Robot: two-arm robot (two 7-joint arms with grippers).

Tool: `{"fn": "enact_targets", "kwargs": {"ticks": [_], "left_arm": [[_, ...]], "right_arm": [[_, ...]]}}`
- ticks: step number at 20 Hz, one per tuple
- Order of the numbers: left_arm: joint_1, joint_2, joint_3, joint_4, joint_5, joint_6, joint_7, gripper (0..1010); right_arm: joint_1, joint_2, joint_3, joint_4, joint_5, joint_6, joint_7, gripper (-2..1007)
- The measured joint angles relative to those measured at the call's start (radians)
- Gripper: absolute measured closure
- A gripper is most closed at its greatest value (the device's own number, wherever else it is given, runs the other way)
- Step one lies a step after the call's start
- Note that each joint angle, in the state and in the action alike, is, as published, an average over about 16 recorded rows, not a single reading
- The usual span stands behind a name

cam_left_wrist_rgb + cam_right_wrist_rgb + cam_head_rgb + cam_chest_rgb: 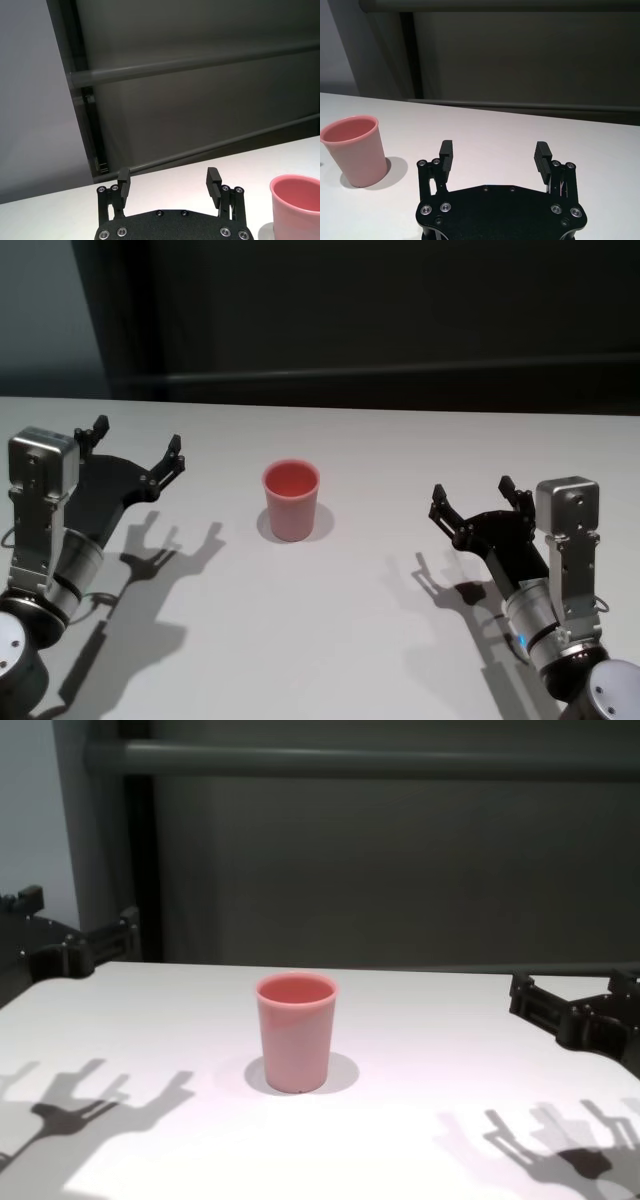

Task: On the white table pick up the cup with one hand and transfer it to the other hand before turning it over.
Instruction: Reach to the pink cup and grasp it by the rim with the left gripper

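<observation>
The left gripper [137, 448] holds its fingers spread wide with nothing between them, and the right gripper [473, 498] stands the same way, empty. Both hover above the white table [360, 630], one to each side of the cup [291, 500], and well apart from it. The cup stands upright, rim up, near the middle of the table between the two arms, untouched.

The step in hand looks like the first reach and pick. To do it well, whichever arm goes should approach level from the side and line its fingers [446, 150] up across the cup's body, below the rim. The wall tapers toward the base, so a grip low down could slip, and one set higher seats better. The closing should be gentle, since a smooth plastic wall may squirt out or tip if only one finger meets it first. The grip should also leave part of the wall bare for the other gripper at the handover.

The head view shows both arms and their spacing from the cup at once. The chest view shows the cup [295, 1032] side-on, with its taper and its flat seat on the table. The right wrist view shows the whole cup [354, 150] off to one side of that gripper's line, while the left wrist view catches only part of its rim [295, 186].
</observation>
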Motion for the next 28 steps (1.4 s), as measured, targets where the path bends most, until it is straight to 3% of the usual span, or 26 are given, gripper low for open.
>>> {"fn": "enact_targets", "kwargs": {"ticks": [7,13,19,28], "left_arm": [[-0.045,0.058,0.001,-0.036,0.043,0.010,-0.086,9],[-0.094,0.125,0.028,-0.062,0.083,0.017,-0.175,9],[-0.158,0.205,0.080,-0.072,0.123,0.016,-0.274,9],[-0.282,0.317,0.181,-0.058,0.164,-0.002,-0.437,9]], "right_arm": [[0.000,0.000,0.000,0.000,0.000,0.000,0.000,3],[0.000,0.000,0.000,0.000,0.000,0.000,0.000,3],[0.000,0.000,0.000,0.000,0.000,0.000,0.000,3],[0.000,0.000,0.000,0.000,0.000,0.000,0.000,3]]}}
